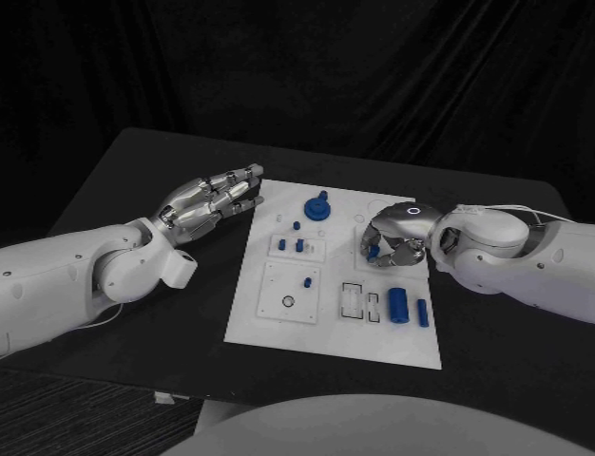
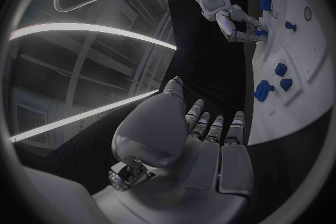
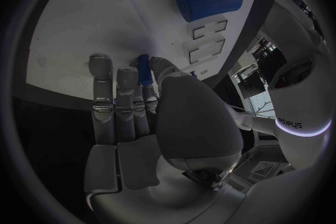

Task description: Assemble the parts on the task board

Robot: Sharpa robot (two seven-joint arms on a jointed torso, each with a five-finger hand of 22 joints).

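Note:
The white task board (image 1: pixel 336 328) lies mid-table. My right hand (image 1: pixel 393 237) hovers over its right half and pinches a small blue peg (image 3: pixel 144 70) between thumb and a finger, the tip close to the board (image 3: pixel 77 22). The left wrist view shows that hand (image 2: pixel 238 25) with the peg (image 2: pixel 260 33) too. My left hand (image 1: pixel 216 201) hangs just off the board's left edge, fingers stretched out and holding nothing; its palm (image 2: pixel 203 143) faces sideways. A blue knob (image 1: pixel 318 206) stands at the board's far end.
Two short blue pegs (image 1: pixel 295 246) and a single one (image 1: pixel 306 282) stand in the left blocks. A blue cylinder (image 1: pixel 399 306) and a smaller piece (image 1: pixel 422 313) lie at the right, beside empty slots (image 1: pixel 361 304). Black table (image 1: pixel 147 180) surrounds the board.

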